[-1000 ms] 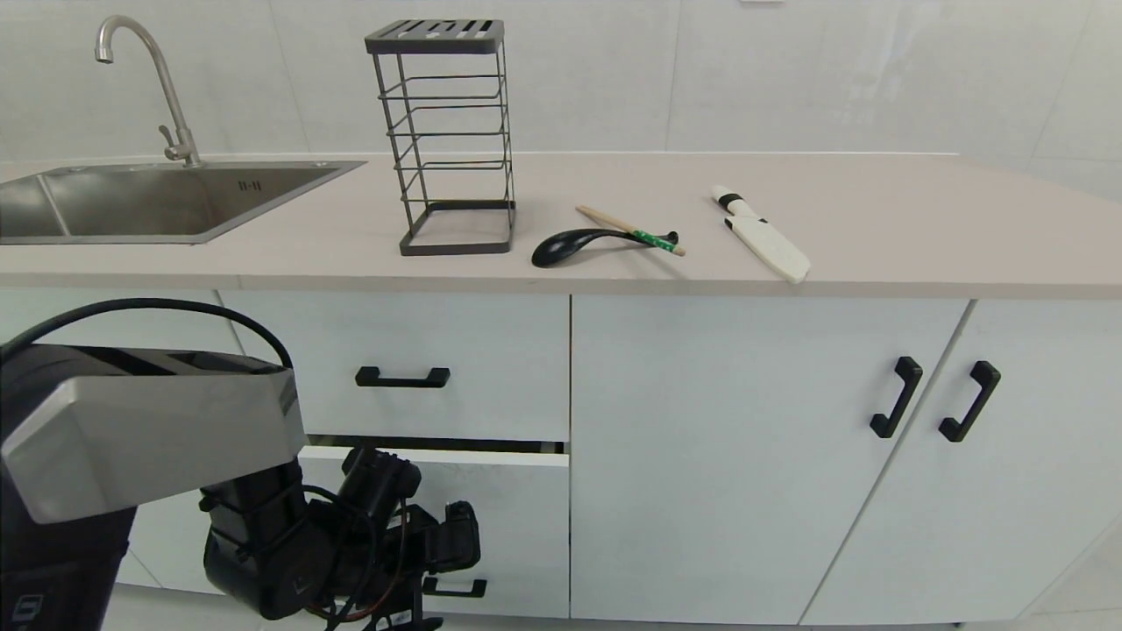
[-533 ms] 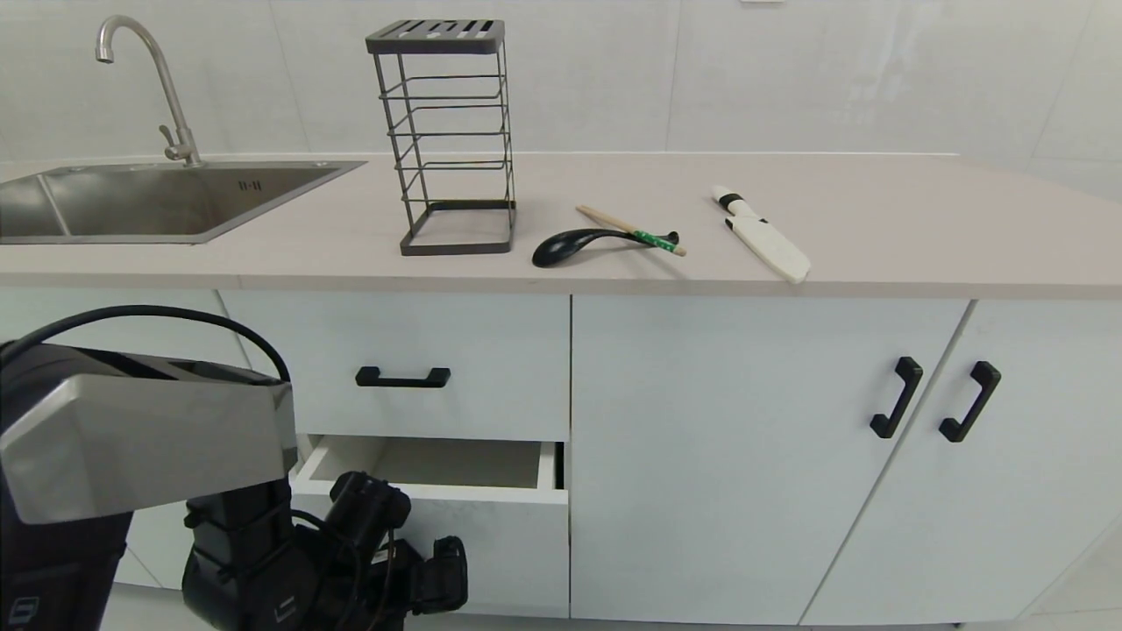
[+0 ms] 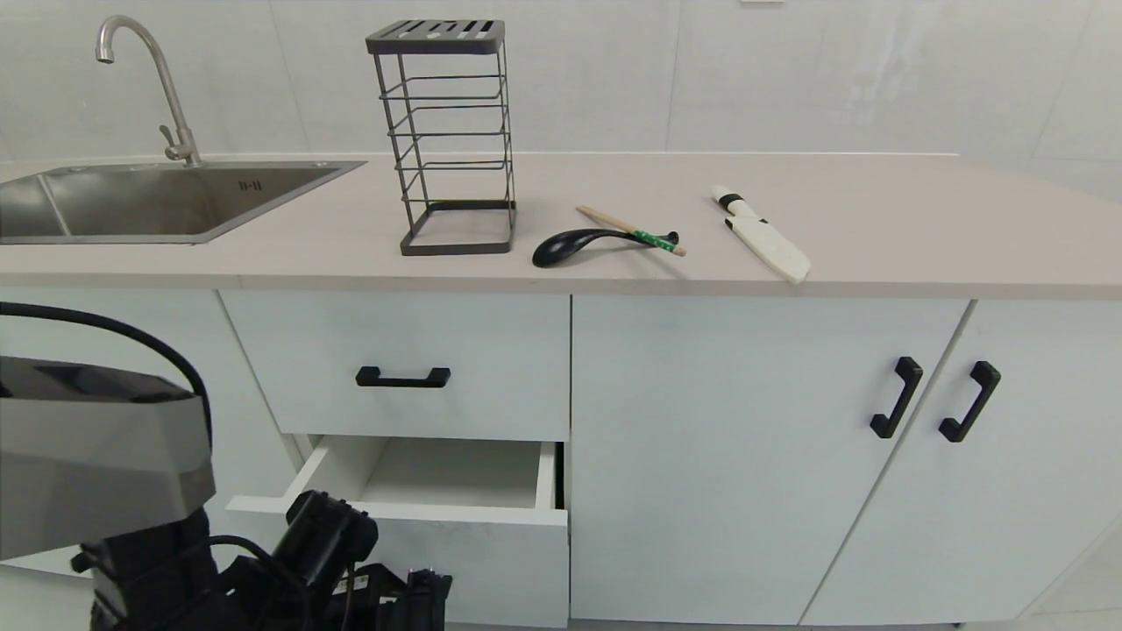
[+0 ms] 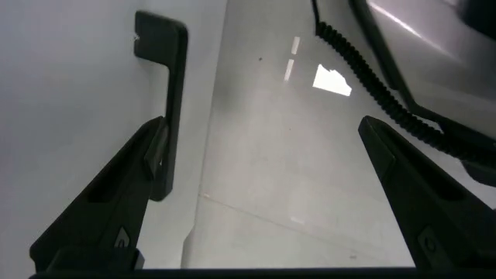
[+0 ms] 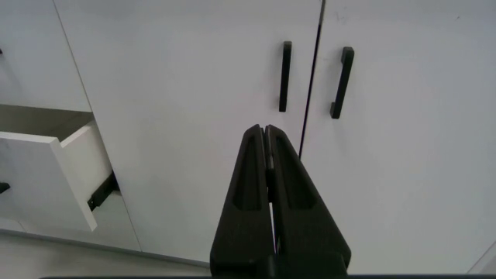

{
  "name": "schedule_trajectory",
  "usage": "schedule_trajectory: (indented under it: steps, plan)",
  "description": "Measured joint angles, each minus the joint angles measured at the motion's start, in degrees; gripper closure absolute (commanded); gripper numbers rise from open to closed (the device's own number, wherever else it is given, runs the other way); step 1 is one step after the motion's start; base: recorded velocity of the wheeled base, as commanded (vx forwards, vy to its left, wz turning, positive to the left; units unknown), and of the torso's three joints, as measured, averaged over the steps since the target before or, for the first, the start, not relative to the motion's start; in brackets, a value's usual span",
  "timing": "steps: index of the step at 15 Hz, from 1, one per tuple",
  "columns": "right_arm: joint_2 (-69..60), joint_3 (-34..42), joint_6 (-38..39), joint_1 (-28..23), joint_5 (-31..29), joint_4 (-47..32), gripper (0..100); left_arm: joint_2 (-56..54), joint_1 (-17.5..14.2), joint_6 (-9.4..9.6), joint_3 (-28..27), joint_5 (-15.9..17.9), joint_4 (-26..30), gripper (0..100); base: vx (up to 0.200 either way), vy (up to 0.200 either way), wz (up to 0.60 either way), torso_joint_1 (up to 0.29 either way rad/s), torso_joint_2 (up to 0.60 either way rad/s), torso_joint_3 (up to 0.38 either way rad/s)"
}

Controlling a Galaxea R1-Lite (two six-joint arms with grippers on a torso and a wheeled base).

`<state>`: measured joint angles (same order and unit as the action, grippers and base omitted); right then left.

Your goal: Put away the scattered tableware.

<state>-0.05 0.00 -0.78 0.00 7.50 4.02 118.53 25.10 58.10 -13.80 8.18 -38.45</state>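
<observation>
Left gripper [image 4: 260, 128] spread wide at open drawer's [image 3: 456, 526] handle [image 4: 169, 108]; right gripper [image 5: 265, 133] pinched closed, empty, facing the cabinet door [image 5: 194, 101] beside drawer.

The rack [image 3: 447, 140] stood on the counter [image 3: 920, 228]. Left of the rack lay the sink [image 3: 131, 206]. Just right of it lay the spoon [image 3: 561, 245], with the chopsticks [image 3: 614, 221] across its handle, and farther right the knife [image 3: 764, 237]. Below the rack, the lower drawer [image 3: 508, 561] stood pulled out.

The spoon [image 3: 556, 249] is black, the chopsticks [image 3: 615, 222] tan with a green band. The knife [image 3: 771, 245] is white, black-banded.
</observation>
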Motion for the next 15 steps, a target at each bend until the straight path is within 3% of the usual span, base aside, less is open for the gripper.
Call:
schedule_trajectory:
  steps: [2,4,5,7,8,9,12,15]
  plan:
    - [0.0,0.0,0.0,0.0,0.0,0.0,100,-5.7,3.0,-0.62,1.4,2.6,0.3,0,0.000,0.000,0.00,0.000,0.00,0.000]
    - [0.0,0.0,0.0,0.0,0.0,0.0,100,-12.1,8.2,-3.91,2.1,4.7,2.2,0,0.000,0.000,0.00,0.000,0.00,0.000]
    - [0.0,0.0,0.0,0.0,0.0,0.0,100,-15.2,12.1,-7.44,2.2,5.5,3.4,0,0.000,0.000,0.00,0.000,0.00,0.000]
    - [0.0,0.0,0.0,0.0,0.0,0.0,100,-19.6,18.3,-17.83,0.9,6.2,4.6,0,0.000,0.000,0.00,0.000,0.00,0.000]
    - [0.0,0.0,0.0,0.0,0.0,0.0,100,-21.0,20.2,-21.70,-0.9,6.4,5.0,0,0.000,0.000,0.00,0.000,0.00,0.000]
    - [0.0,0.0,0.0,0.0,0.0,0.0,100,-21.9,21.0,-23.56,-3.3,6.6,5.9,0,0.000,0.000,0.00,0.000,0.00,0.000]
    - [0.0,0.0,0.0,0.0,0.0,0.0,100,-23.4,15.8,-25.37,-9.2,8.0,12.1,0,0.000,0.000,0.00,0.000,0.00,0.000]
    - [0.0,0.0,0.0,0.0,-0.1,-0.1,100,-23.4,9.2,-23.30,-10.5,8.4,13.2,0,0.000,0.000,0.00,0.000,0.00,0.000]
